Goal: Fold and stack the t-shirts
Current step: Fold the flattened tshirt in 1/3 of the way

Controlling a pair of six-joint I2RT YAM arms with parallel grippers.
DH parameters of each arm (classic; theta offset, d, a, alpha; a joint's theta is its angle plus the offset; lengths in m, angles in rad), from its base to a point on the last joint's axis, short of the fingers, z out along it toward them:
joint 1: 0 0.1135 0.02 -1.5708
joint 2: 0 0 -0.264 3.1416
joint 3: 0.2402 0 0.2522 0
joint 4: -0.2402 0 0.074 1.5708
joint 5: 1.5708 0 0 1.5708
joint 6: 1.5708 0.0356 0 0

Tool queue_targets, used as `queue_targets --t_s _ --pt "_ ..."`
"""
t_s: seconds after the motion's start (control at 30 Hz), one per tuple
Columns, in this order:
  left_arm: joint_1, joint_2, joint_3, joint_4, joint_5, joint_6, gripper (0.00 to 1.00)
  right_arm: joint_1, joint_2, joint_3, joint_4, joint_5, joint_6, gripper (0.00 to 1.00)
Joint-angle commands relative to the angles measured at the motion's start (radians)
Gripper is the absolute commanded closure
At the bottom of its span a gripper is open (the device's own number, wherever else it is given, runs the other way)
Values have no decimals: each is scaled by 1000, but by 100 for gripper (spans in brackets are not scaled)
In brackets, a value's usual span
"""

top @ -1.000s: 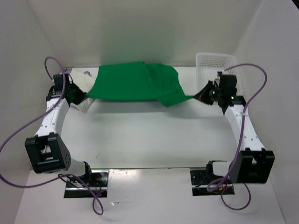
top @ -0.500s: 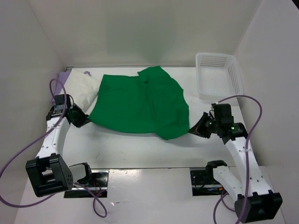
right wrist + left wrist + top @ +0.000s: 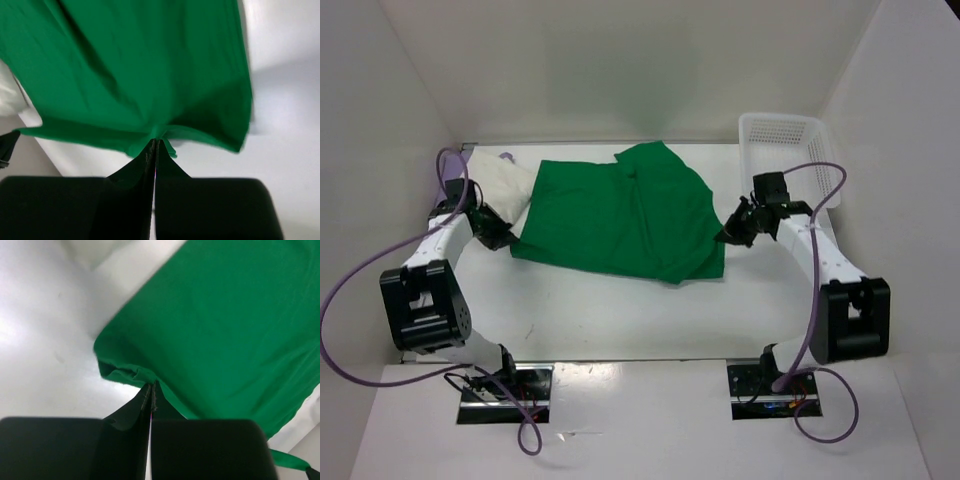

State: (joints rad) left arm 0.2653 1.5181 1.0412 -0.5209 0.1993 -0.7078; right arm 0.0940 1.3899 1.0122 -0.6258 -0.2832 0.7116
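Both arms have pulled in toward the middle since half a second ago: the right tool (image 3: 727,236) has risen from the lower right of the overhead frame to mid-right, the left tool (image 3: 508,240) has shifted slightly up, and the near hem of the green t-shirt (image 3: 620,215) now sits higher in the frame. A second ago that shirt was stretched in a narrow band near the top of the frame; now it is spread wide over the centre of the bench (image 3: 620,315).

Seen from above, the green t-shirt is at frame centre, its far part on the bench and its near part held up by both tools, with a raised crease running down from its upper edge and a small turned-over corner at its lower right. Its left edge overlaps the off-white t-shirt (image 3: 500,185), which lies in the upper left of the frame.

From the left wrist, the left tool (image 3: 151,387) has its fingers pressed together on a bunched bit of the green t-shirt (image 3: 215,325) at its hem, with pale bench (image 3: 40,340) showing at the left. From the right wrist, the right tool (image 3: 154,144) is likewise closed, pinching a small pucker at the edge of the green t-shirt (image 3: 135,65), which fills the upper part of that frame; bench (image 3: 280,75) shows at the right.

A white mesh basket (image 3: 780,118) stands in the upper right of the overhead frame, apart from the shirt. Purple cables (image 3: 350,290) loop off both arms.
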Motion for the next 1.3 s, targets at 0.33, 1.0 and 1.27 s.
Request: queue_targets --t_s 0.33,1.0,1.27 --pt "-24 321 289 117 -38 -35 100 6 434 474 155 110 -89 100" --pt "-54 302 336 197 -41 -22 46 6 514 588 182 167 -98 69" --pt "-54 24 -22 233 -14 -32 71 6 166 156 293 128 -9 100"
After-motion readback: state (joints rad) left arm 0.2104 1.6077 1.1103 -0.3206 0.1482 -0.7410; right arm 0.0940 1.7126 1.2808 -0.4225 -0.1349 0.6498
